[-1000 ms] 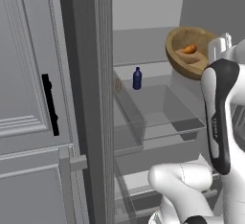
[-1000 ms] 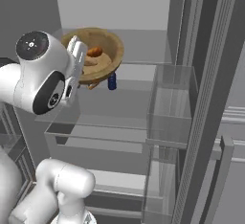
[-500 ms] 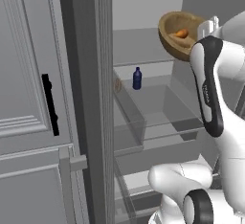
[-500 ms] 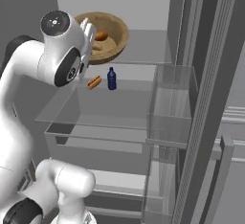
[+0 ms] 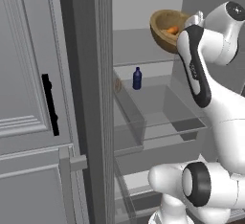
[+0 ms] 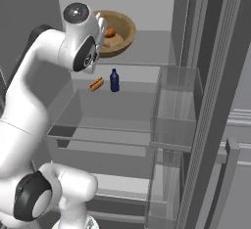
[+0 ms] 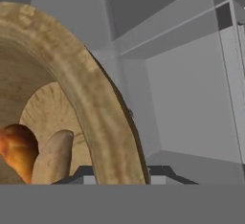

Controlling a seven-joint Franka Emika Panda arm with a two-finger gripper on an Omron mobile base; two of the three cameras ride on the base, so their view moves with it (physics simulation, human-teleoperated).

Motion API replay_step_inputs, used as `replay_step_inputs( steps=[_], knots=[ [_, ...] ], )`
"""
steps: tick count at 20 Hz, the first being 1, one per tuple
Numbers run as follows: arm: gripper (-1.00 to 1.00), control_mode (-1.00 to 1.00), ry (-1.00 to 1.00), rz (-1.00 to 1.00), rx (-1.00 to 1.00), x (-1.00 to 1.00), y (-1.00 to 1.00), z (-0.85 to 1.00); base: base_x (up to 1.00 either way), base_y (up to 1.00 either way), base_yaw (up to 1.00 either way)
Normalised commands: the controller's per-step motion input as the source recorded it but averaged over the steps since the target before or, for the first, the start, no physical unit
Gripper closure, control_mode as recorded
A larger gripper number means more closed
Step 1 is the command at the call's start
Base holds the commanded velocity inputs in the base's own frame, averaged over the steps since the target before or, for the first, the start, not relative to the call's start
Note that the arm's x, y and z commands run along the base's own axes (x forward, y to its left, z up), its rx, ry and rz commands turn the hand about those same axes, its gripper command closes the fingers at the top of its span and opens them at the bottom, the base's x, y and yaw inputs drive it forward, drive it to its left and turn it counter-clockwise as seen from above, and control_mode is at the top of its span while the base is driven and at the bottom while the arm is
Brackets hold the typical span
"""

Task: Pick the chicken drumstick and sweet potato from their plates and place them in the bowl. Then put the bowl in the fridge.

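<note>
The wooden bowl hangs tilted at the height of the upper shelf of the open fridge. My gripper is shut on the bowl's thick rim, one dark tip on either side. Two food pieces lie inside it: a glossy orange-brown piece and a duller tan lump. I cannot tell which is the chicken drumstick and which the sweet potato. In the right base view my white wrist covers the bowl's left side. The plates are out of view.
A small blue bottle and a hot dog rest on the glass shelf below. Clear door bins stand to the right. A cabinet door with its black handle stands on the left.
My arm has lifted the bowl from beside the lower shelf up to the upper shelf level and carried it further into the fridge. The grip on the rim has held.
</note>
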Motion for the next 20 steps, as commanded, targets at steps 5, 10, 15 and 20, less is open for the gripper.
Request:
replay_step_inputs(
  steps=[5,10,15,20],
  knots=[
    [1.0,-1.0,0.0,0.01,0.0,0.6,0.0,-0.23,0.0,0.0,0.0],
    [1.0,-1.0,0.0,0.0,0.0,0.48,0.0,-0.31,0.0,0.0,0.0],
    [1.0,-1.0,0.0,0.0,0.0,0.41,0.0,-0.13,0.0,0.0,0.0],
    [-1.0,-1.0,0.0,0.0,0.0,0.04,0.0,0.0,0.0,0.0,0.0]
  ],
)
